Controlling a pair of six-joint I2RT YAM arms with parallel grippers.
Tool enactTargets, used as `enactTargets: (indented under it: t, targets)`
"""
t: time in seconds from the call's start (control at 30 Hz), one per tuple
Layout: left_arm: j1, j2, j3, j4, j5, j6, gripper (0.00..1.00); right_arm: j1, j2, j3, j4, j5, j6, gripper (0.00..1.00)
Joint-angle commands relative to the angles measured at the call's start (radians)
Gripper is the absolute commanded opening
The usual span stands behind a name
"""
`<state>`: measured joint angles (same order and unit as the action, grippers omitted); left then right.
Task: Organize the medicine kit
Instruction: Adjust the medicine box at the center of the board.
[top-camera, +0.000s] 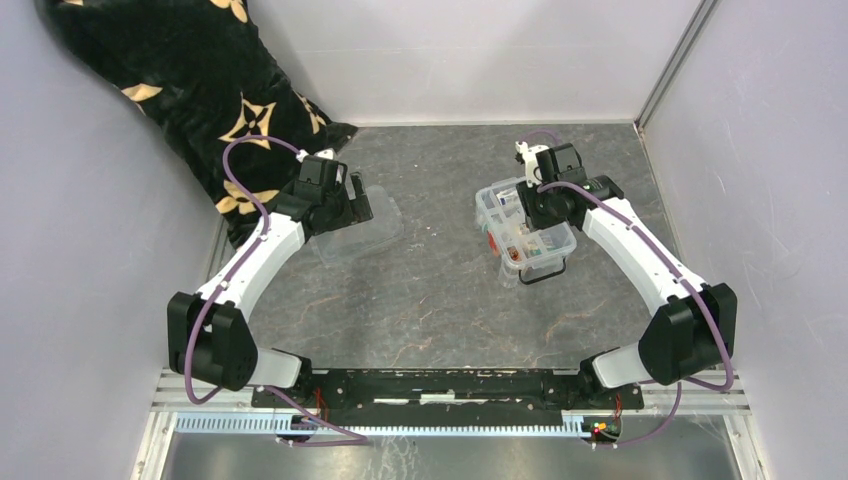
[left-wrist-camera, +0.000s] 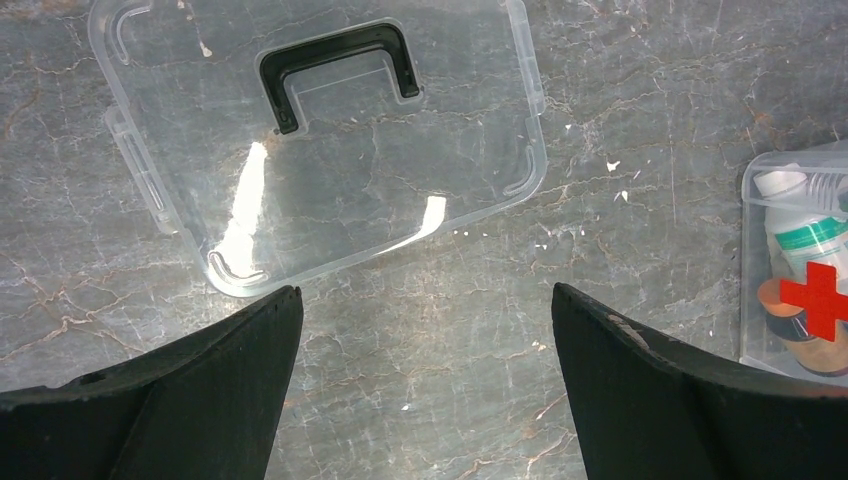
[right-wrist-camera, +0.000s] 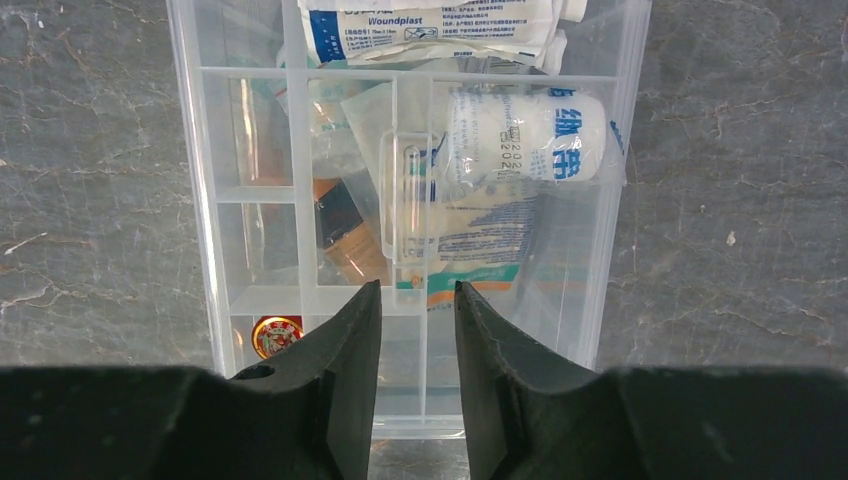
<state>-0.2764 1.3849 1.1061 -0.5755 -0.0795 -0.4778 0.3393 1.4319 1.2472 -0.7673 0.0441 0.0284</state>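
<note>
- Two claws, two states: the left claw (left-wrist-camera: 425, 300) stands wide apart and holds nothing. The right claw (right-wrist-camera: 418, 300) shows only a narrow gap between its fingers, with nothing visibly pinched in it.
- The medicine kit (top-camera: 495, 198) sits on the right half of the counter (top-camera: 430, 310), directly under the right claw. Its red cross (left-wrist-camera: 820, 300) faces the left arm.
- Seen from the right wrist, the kit's long axis runs straight away from the claw, so the fingers would close across its short side.
- A divided tray (right-wrist-camera: 300, 200) sits inside the box, with a bandage roll (right-wrist-camera: 525, 135) and a plaster packet (right-wrist-camera: 430, 20) in its far compartments.
- The tray's clear grip tab (right-wrist-camera: 405, 210) lies just ahead of the right fingertips, and a thin divider wall runs between them. I cannot tell whether they touch it.
- The lid (left-wrist-camera: 330, 160) lies flat on the counter, well apart from the kit on its left, just ahead of the left claw.
- The lid sits skewed to that claw's line, with its black handle (left-wrist-camera: 335, 65) near the middle.
- My judgement is that the tray is seated and closing the box remains. The left arm is clearly the nearer one to the lid.
- To grip the handle, the left claw would need to reach forward over the lid. It would then carry the lid rightward to the kit.
</note>
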Motion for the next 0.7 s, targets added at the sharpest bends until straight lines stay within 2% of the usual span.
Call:
enactTargets:
  t: [0.0,0.13,0.23,0.53,0.67]
  targets:
    - [0.003,-0.029,0.007,0.003,-0.026,0.001,1.00,-0.002,-0.019,0.005,-0.011,-0.010,-0.010,0.36]
    - [0.003,-0.030,-0.005,0.005,-0.020,-0.004,1.00,-0.001,-0.021,-0.058,0.002,-0.018,-0.016,0.28]
    - [0.003,-0.033,-0.015,0.012,-0.017,-0.005,1.00,-0.002,-0.019,-0.099,0.012,-0.016,-0.019,0.26]
    - [0.003,-0.041,-0.021,0.015,-0.013,-0.002,1.00,-0.001,-0.006,-0.098,0.025,-0.008,-0.019,0.25]
    - [0.008,-0.050,-0.014,0.010,-0.019,0.004,1.00,-0.001,-0.036,-0.039,0.029,0.015,-0.014,0.29]
